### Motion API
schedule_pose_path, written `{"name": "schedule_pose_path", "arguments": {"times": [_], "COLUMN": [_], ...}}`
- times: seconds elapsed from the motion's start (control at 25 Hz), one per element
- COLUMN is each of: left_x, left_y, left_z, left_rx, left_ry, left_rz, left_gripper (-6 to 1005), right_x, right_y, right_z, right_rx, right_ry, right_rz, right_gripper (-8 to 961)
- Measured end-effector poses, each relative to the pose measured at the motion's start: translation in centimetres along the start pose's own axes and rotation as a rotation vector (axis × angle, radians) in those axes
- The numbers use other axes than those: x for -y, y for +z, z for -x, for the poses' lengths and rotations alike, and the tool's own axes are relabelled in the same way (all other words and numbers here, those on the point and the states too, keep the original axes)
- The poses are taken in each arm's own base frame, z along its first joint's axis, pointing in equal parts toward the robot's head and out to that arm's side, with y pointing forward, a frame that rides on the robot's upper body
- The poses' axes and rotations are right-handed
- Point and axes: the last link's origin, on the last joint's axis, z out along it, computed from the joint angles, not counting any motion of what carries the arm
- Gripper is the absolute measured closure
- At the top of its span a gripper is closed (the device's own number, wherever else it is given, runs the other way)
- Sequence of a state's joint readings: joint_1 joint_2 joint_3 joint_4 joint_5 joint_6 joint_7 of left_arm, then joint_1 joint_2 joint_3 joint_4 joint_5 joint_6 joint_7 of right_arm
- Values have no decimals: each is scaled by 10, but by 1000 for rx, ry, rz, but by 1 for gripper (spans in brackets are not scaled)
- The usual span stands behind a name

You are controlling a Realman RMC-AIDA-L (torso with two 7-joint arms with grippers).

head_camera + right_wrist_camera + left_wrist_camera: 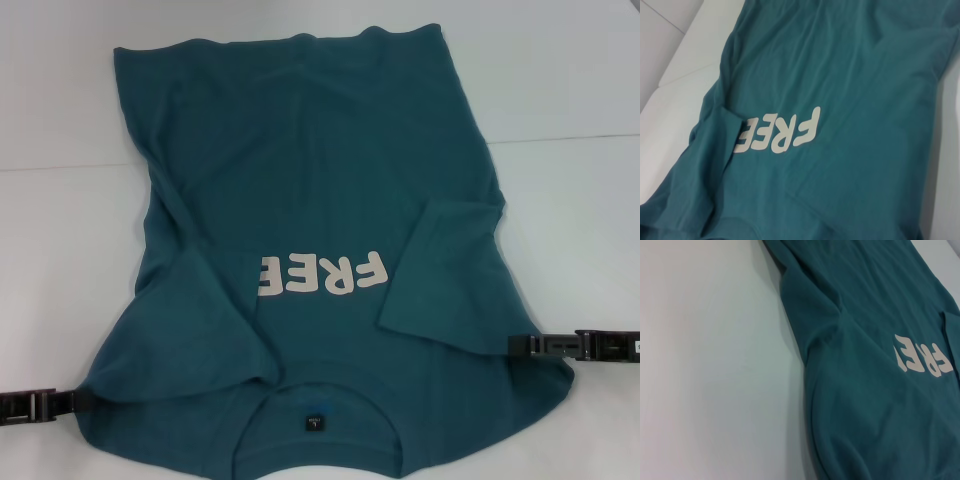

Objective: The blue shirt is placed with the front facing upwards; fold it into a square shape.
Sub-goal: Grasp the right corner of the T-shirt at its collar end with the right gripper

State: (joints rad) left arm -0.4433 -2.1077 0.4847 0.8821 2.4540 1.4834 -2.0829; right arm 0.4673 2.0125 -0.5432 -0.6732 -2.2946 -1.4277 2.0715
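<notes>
On head view only, both claws, left claw [70, 400], right claw [520, 346], flanking blue shirt [310, 180]

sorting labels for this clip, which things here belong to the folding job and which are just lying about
Part of the job:
- blue shirt, front up, both sleeves folded inward
- left gripper at the shirt's near left edge
- right gripper at its near right edge

Just there:
- white table; nothing else lies on it

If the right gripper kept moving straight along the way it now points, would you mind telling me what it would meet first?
The right gripper points inward across the table, level with the blue shirt. It would probably meet the folded-in sleeve first, at the shirt's shoulder edge, though its height above the cloth is unclear.
</notes>
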Motion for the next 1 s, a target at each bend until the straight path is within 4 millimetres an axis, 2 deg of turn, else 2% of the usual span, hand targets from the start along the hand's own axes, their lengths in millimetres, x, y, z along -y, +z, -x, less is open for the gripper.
{"name": "schedule_pose_path", "arguments": {"times": [0.48,1.0], "left_x": [0,-2], "left_y": [0,1], "left_z": [-1,-3], "left_rx": [0,0], "left_ry": [3,7], "left_rz": [1,4], "left_gripper": [977,976], "right_x": [3,-1], "right_y": [-11,-8], "right_z": [-6,-6], "right_rx": [-29,-69], "right_ry": [36,34], "right_rz": [9,22], "right_gripper": [9,14]}}
